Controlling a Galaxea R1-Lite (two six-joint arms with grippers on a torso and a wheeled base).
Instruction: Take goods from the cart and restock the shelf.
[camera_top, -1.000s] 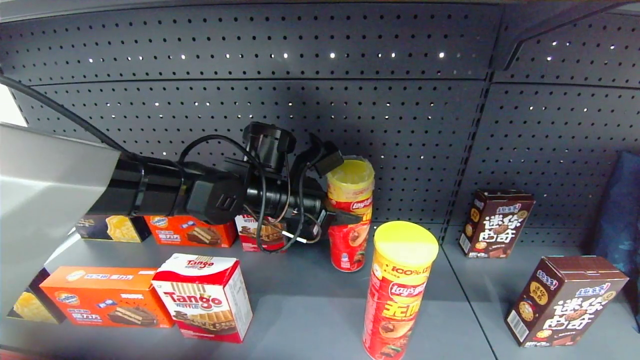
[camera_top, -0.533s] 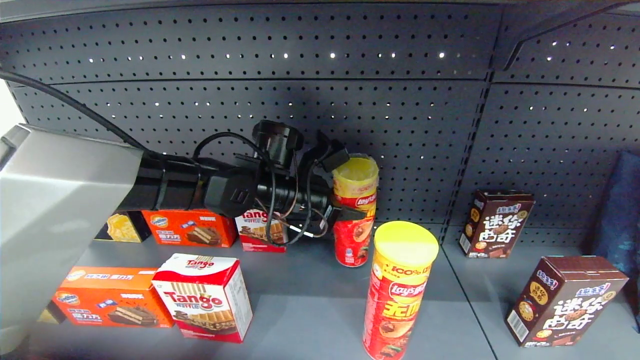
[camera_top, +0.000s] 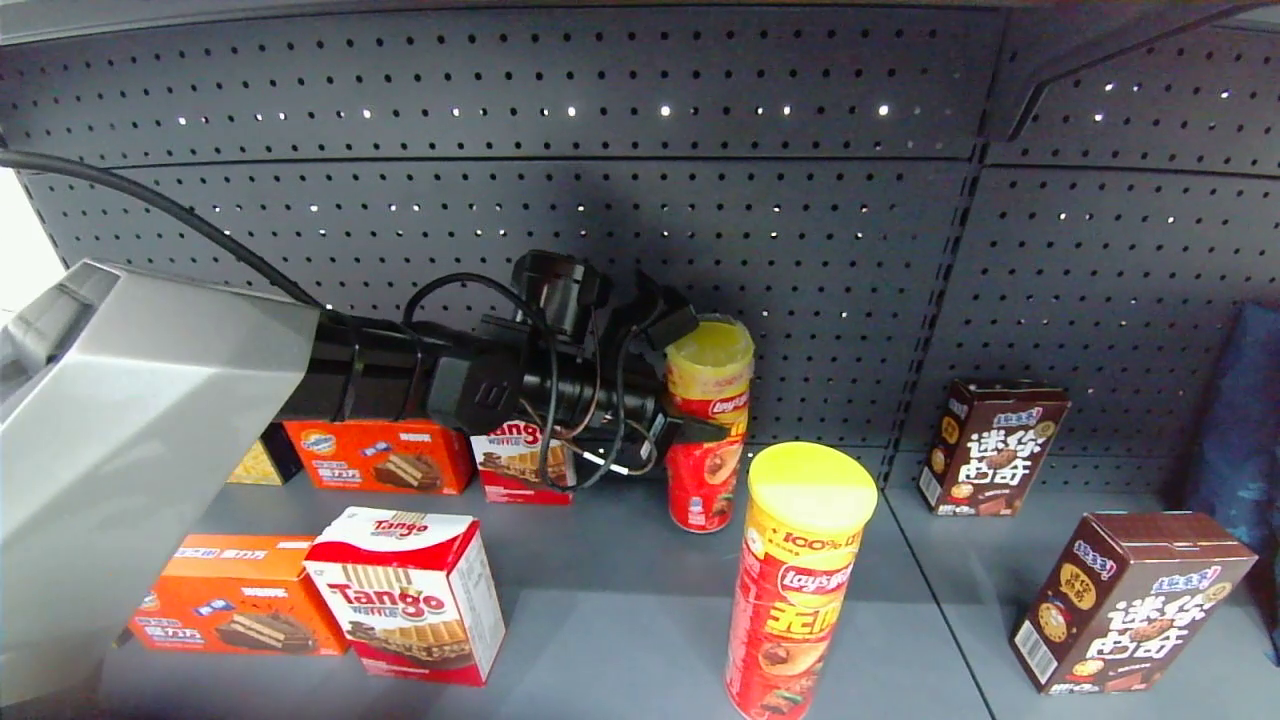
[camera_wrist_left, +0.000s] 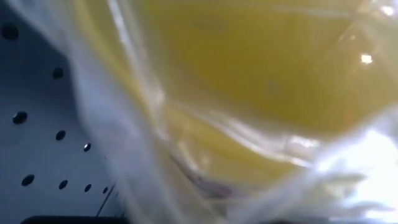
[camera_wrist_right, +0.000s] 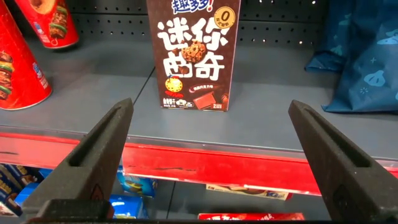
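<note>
Left fingers (camera_top: 695, 431) are clamped round a can (camera_top: 703, 478) — upright at the back of the shelf (camera_top: 620, 620), close to the pegboard (camera_top: 600, 200), behind a second can (camera_top: 795, 590) and beside a wafer box (camera_top: 510, 465). Right fingers (camera_wrist_right: 93, 168) stand wide apart, holding nothing — facing a brown box (camera_wrist_right: 193, 56) that stands on the shelf.

Noted left tool (camera_top: 690, 385) clamped on rear chip can (camera_top: 705, 480), upright at back of shelf (camera_top: 620, 620) by pegboard (camera_top: 600, 200). Logged front chip can (camera_top: 800, 580) nearer, standing apart; red-and-white wafer box (camera_top: 405, 595) and orange boxes (camera_top: 240, 620) leftward; two brown cookie boxes (camera_top: 1130, 600) rightward.
</note>
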